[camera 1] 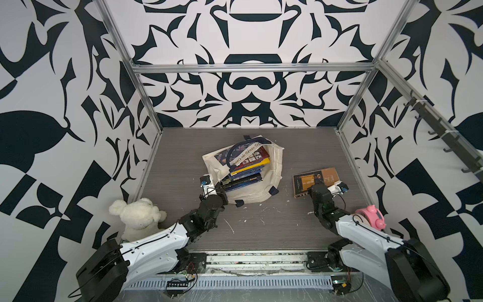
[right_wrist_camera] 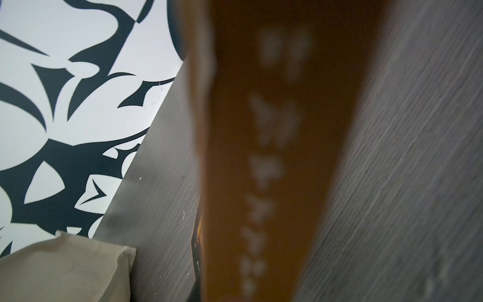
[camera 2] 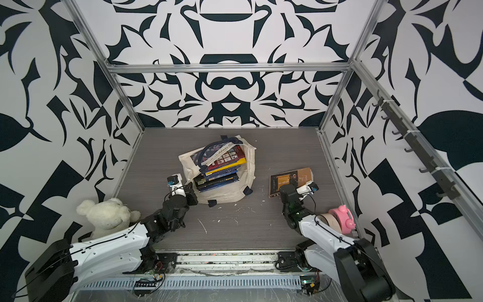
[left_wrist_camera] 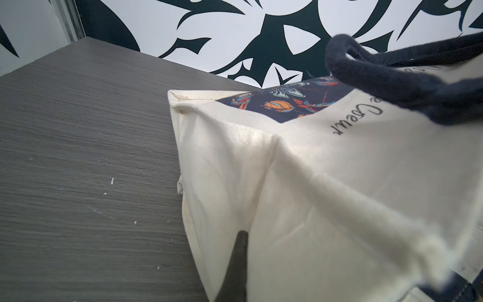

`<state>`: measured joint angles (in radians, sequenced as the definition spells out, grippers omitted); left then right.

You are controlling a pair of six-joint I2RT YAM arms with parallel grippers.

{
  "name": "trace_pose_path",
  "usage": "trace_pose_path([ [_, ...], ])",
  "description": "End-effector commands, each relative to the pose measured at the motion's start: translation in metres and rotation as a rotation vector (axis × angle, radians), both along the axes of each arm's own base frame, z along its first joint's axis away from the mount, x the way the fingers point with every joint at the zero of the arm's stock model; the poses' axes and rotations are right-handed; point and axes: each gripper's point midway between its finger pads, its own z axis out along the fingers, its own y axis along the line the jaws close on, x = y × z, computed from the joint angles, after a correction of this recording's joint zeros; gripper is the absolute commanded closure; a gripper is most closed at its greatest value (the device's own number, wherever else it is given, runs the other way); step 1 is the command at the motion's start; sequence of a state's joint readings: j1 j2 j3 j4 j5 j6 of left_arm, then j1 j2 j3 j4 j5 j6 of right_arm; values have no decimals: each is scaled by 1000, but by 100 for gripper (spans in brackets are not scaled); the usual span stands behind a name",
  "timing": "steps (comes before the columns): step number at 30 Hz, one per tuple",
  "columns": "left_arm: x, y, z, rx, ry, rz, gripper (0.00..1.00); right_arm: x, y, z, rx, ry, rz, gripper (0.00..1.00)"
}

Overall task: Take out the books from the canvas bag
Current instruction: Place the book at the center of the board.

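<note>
My left tool [camera 1: 222, 186] pinches the limp cream canvas bag [camera 1: 273, 167] at its rim; my right tool [camera 1: 314, 183] clamps a thin, stiff brown book [camera 1: 328, 174] beside that bag. The slick stacked blue books [camera 1: 245, 178] inside want edge grips, I judge.

black-and-white patterned walls [camera 1: 251, 39] framed in aluminium rails [camera 1: 251, 68] surround a grey wood-grain table [camera 1: 261, 235].

White-shelled left arm [camera 1: 156, 239] and right arm [camera 1: 366, 231], black joints, thin black cables, small screws.
</note>
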<state>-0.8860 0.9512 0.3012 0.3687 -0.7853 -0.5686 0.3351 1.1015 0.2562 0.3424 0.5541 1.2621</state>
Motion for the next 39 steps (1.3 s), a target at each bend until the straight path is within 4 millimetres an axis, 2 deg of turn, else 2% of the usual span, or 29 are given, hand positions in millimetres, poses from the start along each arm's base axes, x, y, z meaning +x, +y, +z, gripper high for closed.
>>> trace_pose_path([
  [1,0,3,12,-25,-34,11,100,29,4,3,142,-65,-34,100],
  [5,0,3,12,-28,-36,10,100,48,9,-16,205,-41,-32,100],
  [12,0,2,12,-25,-35,3,100,78,14,-31,232,14,-10,99],
  [14,0,1,13,-26,-36,0,100,81,13,-32,226,19,-12,91],
  [19,0,1,13,-27,-38,-1,100,79,10,-28,178,69,6,59],
  [24,0,0,13,-28,-37,-7,100,71,14,-18,173,91,48,36],
  [27,-1,0,13,-27,-37,-8,100,65,18,-3,162,121,93,19],
  [30,-1,0,15,-33,-42,-11,100,56,20,17,131,150,130,9],
  [34,-1,-3,14,-34,-42,-26,100,43,31,43,128,106,176,8],
  [37,-1,-5,15,-36,-41,-36,100,30,50,78,45,37,228,8],
  [39,-1,-5,14,-33,-40,-38,100,19,71,99,12,-23,277,10],
])
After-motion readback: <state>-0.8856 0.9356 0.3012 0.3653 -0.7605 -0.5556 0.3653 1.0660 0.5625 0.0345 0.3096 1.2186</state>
